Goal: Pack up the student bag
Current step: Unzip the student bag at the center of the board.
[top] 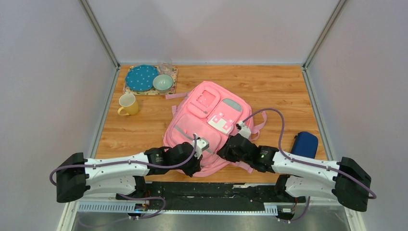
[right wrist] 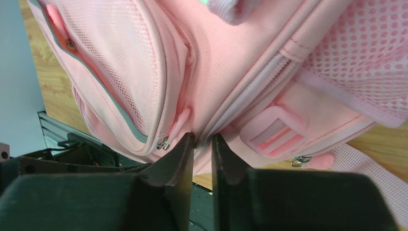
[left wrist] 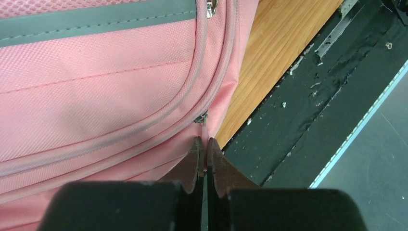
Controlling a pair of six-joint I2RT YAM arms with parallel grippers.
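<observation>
The pink student bag (top: 207, 118) lies flat in the middle of the wooden table, with its near end at the table's front edge. My left gripper (top: 195, 162) is at the bag's near left corner. In the left wrist view it (left wrist: 204, 142) is shut on a thin pink zip pull (left wrist: 205, 131) that hangs from a slider on the bag's (left wrist: 96, 96) corner seam. My right gripper (top: 226, 151) is at the bag's near right side. In the right wrist view it (right wrist: 202, 138) is pinched on a fold of the bag's fabric (right wrist: 231, 82) beside a zip line.
A small dark blue case (top: 304, 143) lies at the right, next to my right arm. A yellow mug (top: 127, 104) stands at the left. A blue plate (top: 141, 77) and a green bowl (top: 163, 82) sit on a mat at the back left. Grey walls close in three sides.
</observation>
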